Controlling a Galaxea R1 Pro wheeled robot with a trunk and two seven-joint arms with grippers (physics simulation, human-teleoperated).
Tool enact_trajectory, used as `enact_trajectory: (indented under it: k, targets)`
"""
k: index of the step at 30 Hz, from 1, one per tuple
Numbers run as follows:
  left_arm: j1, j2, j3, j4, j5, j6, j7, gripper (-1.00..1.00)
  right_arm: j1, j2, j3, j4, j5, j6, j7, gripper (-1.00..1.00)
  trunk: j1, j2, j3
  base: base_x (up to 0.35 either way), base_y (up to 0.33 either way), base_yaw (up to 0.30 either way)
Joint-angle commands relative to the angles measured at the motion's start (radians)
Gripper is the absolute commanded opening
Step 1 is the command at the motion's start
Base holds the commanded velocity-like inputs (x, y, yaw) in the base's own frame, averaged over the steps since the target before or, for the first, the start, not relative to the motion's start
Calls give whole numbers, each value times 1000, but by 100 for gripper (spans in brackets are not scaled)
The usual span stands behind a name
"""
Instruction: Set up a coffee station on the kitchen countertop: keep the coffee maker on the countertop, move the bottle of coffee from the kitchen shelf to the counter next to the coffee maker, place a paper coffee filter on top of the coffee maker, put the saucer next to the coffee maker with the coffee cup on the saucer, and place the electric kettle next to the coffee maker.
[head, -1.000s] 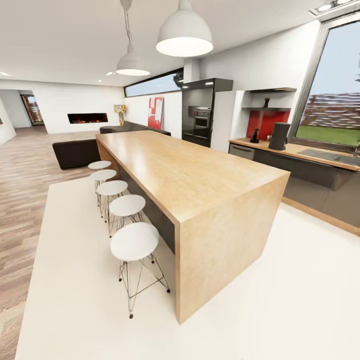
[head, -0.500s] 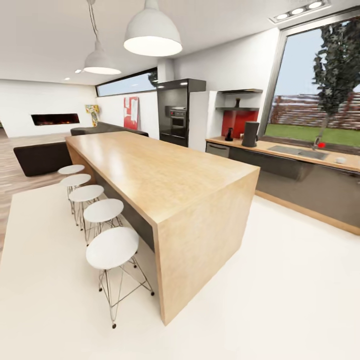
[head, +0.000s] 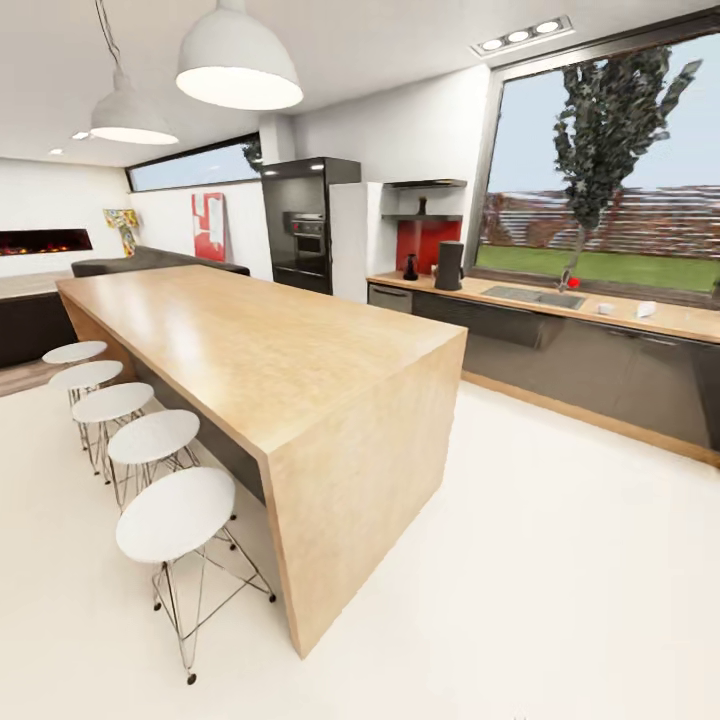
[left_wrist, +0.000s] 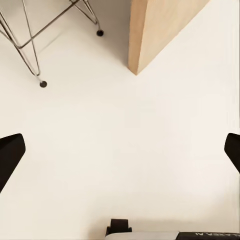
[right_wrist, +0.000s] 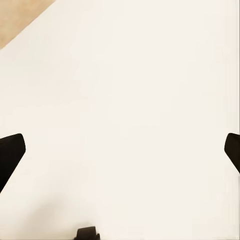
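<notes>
Head view: wooden island (head: 270, 350) in the foreground, white stools (head: 175, 513) along its side. Kitchen countertop (head: 540, 303) beyond, under the window. Dark cylindrical appliance (head: 449, 265), likely the coffee maker, beside a small dark vessel (head: 410, 268), possibly the kettle. Small dark bottle (head: 422, 206) on the kitchen shelf (head: 420, 216), presumably the coffee. Pale items (head: 645, 309) further along; identity unclear.

Left wrist view: left gripper (left_wrist: 120, 155), jaws spread wide, empty, over white floor (left_wrist: 125, 130), apparently carried idle in transit.

Right wrist view: right gripper (right_wrist: 120, 152), likewise wide apart, empty.

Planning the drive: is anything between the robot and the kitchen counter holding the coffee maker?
The wooden island fills the left foreground. To its right, bare white floor runs to the counter, where the coffee maker stands; nothing visible blocks that path.
</notes>
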Motion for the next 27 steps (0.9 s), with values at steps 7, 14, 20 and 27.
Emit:
enact_trajectory:
  k: [7,14,20,27]
  targets:
    - [-1,0,1,0,0,-3,0,100,-1,0,-2,1,0,-3,0,100,1,-2,-2,0,0,-300]
    - [0,0,1,0,0,-3,0,100,-1,0,-1,1,0,-3,0,100,1,-2,-2,0,0,-300]
    - [0,0,1,0,0,-3,0,100,-1,0,-2,1,0,-3,0,100,1,-2,-2,0,0,-300]
    - [0,0,1,-1,0,-3,0,100,-1,0,-2,1,0,-3,0,100,1,-2,-2,0,0,-300]
